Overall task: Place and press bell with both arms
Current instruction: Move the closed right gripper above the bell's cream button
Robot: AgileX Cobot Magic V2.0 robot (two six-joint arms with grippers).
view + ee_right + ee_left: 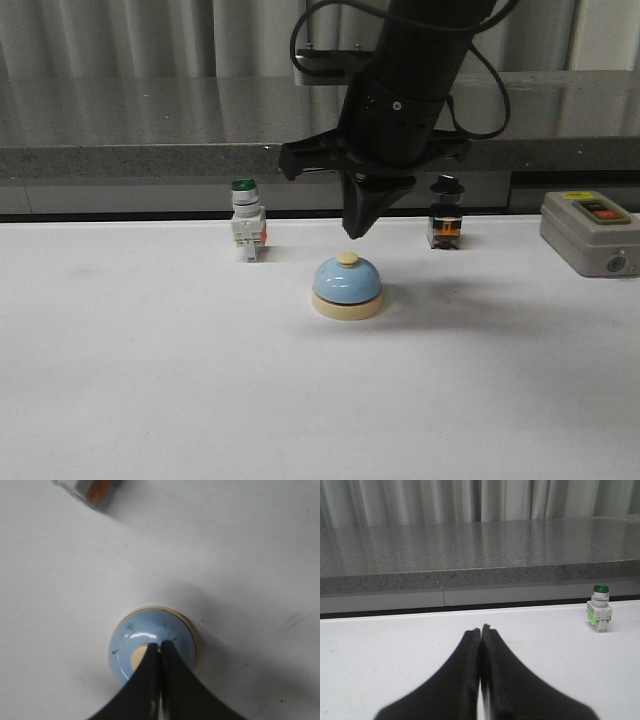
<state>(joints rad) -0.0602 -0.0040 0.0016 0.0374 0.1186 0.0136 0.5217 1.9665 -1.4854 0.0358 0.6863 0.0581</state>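
- The bell (347, 288) sits upright near the middle of the white tabletop (150, 380), pale-blue dome on a cream base, cream button (347, 258) on top.
- In the right wrist view the bell (150, 647) lies straight below the camera, the button partly covered by the dark fingertips.
- The right hand (358, 232) points down just above the button; in the front view a thin gap shows between tip and button, so it looks apart from it, though the wrist view cannot settle this.
- Its fingers are pressed together into one point (160, 647), holding nothing.
- The right arm (410, 80) comes down from the top of the front view, black and bulky, with cables looping beside it.
- The left hand (481, 632) shows only in its own wrist view: fingers together, empty, well above bare tabletop.
- A green-capped switch (247, 220) stands behind and left of the bell, well apart from it; it also shows in the left wrist view (600, 608).
- A black-capped switch (444, 225) stands behind and right of the bell.
- A grey box (590, 232) with red and green buttons sits at the right edge.
- A grey ledge (120, 150) runs behind the tabletop, with curtains above.
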